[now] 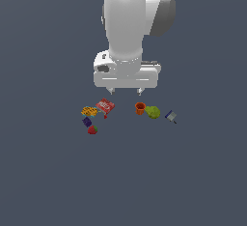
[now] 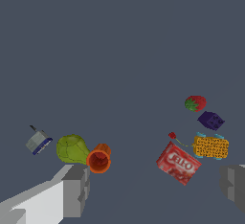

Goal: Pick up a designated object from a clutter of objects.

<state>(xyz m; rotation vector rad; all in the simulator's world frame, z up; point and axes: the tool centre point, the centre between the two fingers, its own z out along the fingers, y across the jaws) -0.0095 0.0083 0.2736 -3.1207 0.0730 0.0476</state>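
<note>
The small orange cup (image 1: 140, 107) stands on the grey floor, touching the green lumpy fruit (image 1: 153, 112) on the exterior view's right. In the wrist view the cup (image 2: 99, 159) stands upright, its dark hollow facing the camera, beside the green fruit (image 2: 72, 149). My gripper (image 1: 125, 92) hangs open and empty above the floor, between the cup and the red flat box (image 1: 105, 105). One finger (image 2: 75, 189) shows just below the cup in the wrist view, the other finger (image 2: 234, 185) at the far edge.
The red box (image 2: 178, 162), a yellow-orange block (image 2: 211, 147), a purple piece (image 2: 211, 120) and a red strawberry (image 2: 195, 103) form one cluster. A blue-grey tool (image 2: 38, 141) lies beyond the green fruit; it also shows in the exterior view (image 1: 171, 117).
</note>
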